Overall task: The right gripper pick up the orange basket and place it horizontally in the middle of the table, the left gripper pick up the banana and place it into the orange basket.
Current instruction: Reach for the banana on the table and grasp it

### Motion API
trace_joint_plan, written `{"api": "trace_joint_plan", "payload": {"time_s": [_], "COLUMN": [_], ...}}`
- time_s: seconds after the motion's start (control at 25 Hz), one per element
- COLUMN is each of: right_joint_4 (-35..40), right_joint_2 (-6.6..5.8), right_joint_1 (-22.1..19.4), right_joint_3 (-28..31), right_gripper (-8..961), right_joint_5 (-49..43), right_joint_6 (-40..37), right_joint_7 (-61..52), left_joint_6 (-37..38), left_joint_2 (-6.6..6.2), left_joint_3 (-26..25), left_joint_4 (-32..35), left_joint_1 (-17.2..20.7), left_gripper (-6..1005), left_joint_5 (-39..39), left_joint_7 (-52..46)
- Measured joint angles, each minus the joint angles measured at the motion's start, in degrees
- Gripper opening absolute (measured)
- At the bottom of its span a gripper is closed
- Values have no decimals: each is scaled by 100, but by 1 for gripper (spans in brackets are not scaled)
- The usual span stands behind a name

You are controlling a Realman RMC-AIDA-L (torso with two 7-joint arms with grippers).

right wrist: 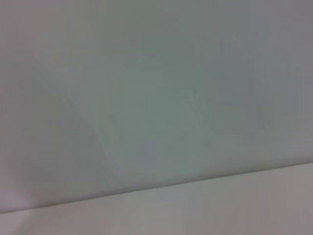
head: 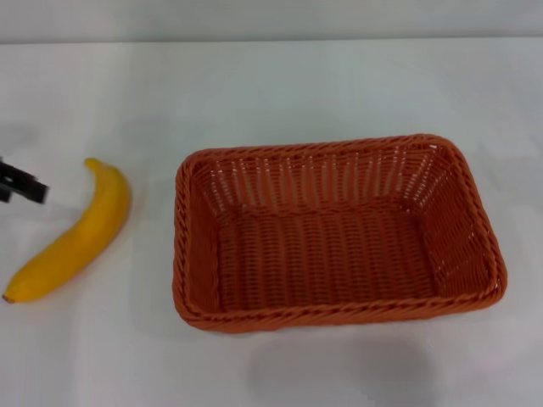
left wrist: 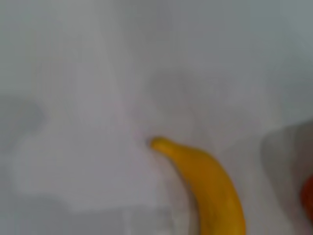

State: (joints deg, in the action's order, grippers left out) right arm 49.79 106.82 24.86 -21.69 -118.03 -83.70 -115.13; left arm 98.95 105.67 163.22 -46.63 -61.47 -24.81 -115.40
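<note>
Black fingers of my left gripper (head: pixel 19 188) poke in at the left edge of the head view, just beside the banana (head: pixel 78 233), near its upper, stem end, and apart from it. So little of the tool shows that I cannot tell how wide it stands; all I can say is that it grips nothing, since the banana lies free on the table (head: pixel 280 93). I read that position as a staging spot: the tool sits on the side of the fruit away from the basket (head: pixel 335 242), so a grasp there would carry it inward over the rim. My left wrist view looks down on the banana (left wrist: pixel 205 183) with its tapered end pointing away over bare white table, and a sliver of orange at the edge of that picture, likely the basket. The banana lies slantwise, its curve bowing toward the basket but well short of touching it. The basket rests with its long side across my view, roughly mid-table, open and empty, which I judge to be the placement the first half of the job wants. My right gripper is not in sight; its wrist camera shows only blank white surface, so I take that arm as parked off to the right.
</note>
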Motion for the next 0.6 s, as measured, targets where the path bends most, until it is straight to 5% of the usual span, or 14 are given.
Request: {"api": "trace_joint_plan", "payload": {"time_s": [0.2,0.6], "right_joint_4": [-6,-6], "right_joint_2": [31,49], "right_joint_1": [18,3], "right_joint_3": [3,7], "right_gripper": [724,724], "right_joint_5": [6,43], "right_joint_6": [5,3], "right_joint_7": [33,16], "left_joint_6": [-688,-1113], "left_joint_2": [502,860], "left_joint_3": [0,-10], "left_joint_4": [284,590], "left_joint_1": [-539,-754], "left_gripper": [657,678], "left_joint_5": [-954,-1258], "left_joint_7": [-227,-499]}}
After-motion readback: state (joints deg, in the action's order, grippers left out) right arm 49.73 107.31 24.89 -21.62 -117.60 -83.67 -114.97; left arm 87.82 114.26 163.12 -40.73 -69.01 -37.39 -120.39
